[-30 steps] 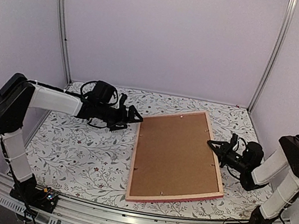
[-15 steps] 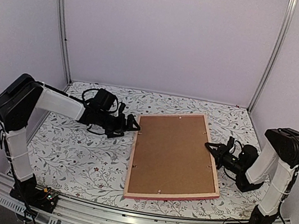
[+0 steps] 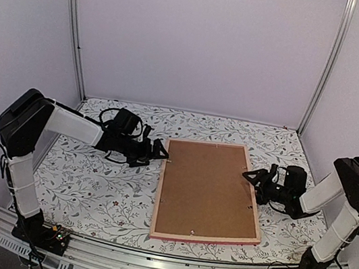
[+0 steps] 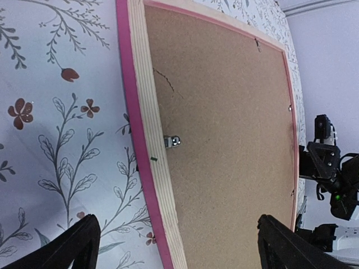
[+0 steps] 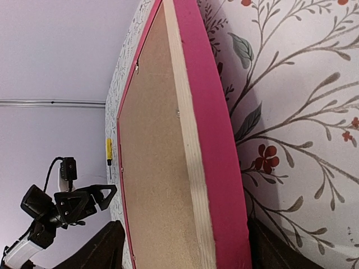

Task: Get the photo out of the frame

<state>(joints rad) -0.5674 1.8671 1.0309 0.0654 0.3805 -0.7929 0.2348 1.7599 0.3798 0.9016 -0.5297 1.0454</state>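
Saw the frame (image 5: 210, 123) flat, face down on the table (image 3: 90, 182), backing board (image 3: 209, 187) upward for access, the photo presumably hidden beneath. Found left gripper (image 3: 162, 149) wide open, empty, by its far-left corner; right gripper (image 3: 249, 179) parted astride the right edge, clasping nothing.

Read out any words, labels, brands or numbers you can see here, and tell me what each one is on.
No readable text anywhere.
The frame lies face down; its brown backing board is blank.
The small yellow object beyond the frame: too small to read.
The circuit board at the left arm's base: too small to read.
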